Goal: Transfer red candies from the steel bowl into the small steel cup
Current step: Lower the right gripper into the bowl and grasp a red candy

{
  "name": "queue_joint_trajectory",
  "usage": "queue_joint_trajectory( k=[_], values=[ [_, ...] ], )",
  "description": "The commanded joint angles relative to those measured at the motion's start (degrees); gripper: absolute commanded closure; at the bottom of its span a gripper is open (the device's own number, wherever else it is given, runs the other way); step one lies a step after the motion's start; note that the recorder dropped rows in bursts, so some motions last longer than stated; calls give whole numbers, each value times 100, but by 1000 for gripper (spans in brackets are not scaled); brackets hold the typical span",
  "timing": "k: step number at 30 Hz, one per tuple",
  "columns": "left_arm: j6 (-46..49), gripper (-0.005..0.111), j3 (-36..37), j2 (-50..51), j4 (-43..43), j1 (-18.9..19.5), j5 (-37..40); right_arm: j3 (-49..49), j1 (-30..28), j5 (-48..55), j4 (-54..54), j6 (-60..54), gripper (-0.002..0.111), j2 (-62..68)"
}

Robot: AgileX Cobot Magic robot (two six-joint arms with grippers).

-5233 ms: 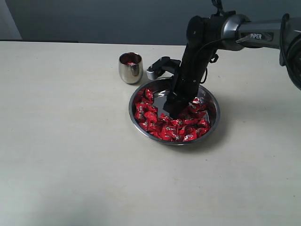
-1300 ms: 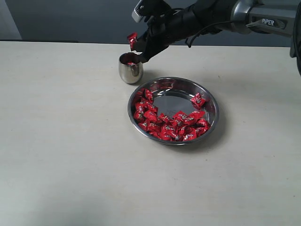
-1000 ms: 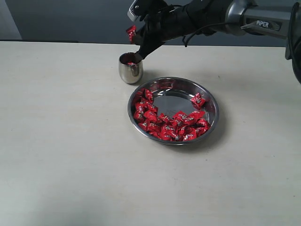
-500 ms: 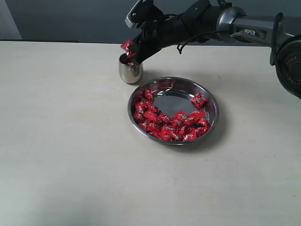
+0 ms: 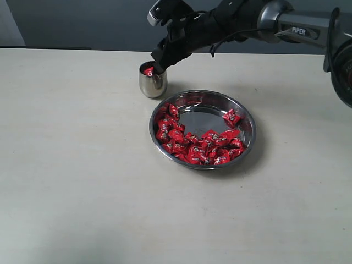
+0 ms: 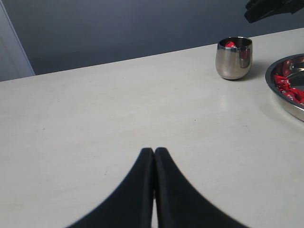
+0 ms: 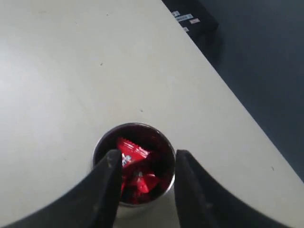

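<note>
The small steel cup stands on the table behind the steel bowl, with red candies showing at its mouth. My right gripper hovers directly over the cup, open, nothing between its fingers; from the right wrist view I look down between them into the cup at candies inside. Many red candies lie along the bowl's front and left. My left gripper is shut and empty, well above the table, far from the cup and the bowl.
A dark box with white labels sits beyond the table's far edge in the right wrist view. The pale table stretches wide to the left and front of the bowl.
My right gripper carried a red candy over the cup, opened, and let it go; the candy now lies in the cup. The left gripper has not moved.
</note>
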Motion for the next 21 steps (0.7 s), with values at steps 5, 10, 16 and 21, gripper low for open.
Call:
queue_joint_trajectory(
  k=[5, 10, 16, 21],
  values=[
    [-32, 106, -6, -25, -2, -60, -41, -35, -21, 1348, -2468, 2711, 71, -418],
    [-32, 106, -6, -25, -2, -60, -41, -24, -21, 2315, -3148, 3284, 71, -418],
    [-32, 106, -6, -25, -2, -60, -41, -24, -21, 2954, -3638, 3563, 71, -418],
    [-32, 106, -6, -25, -2, -60, -41, -24, -21, 3239, -3803, 3681, 71, -418]
  ],
)
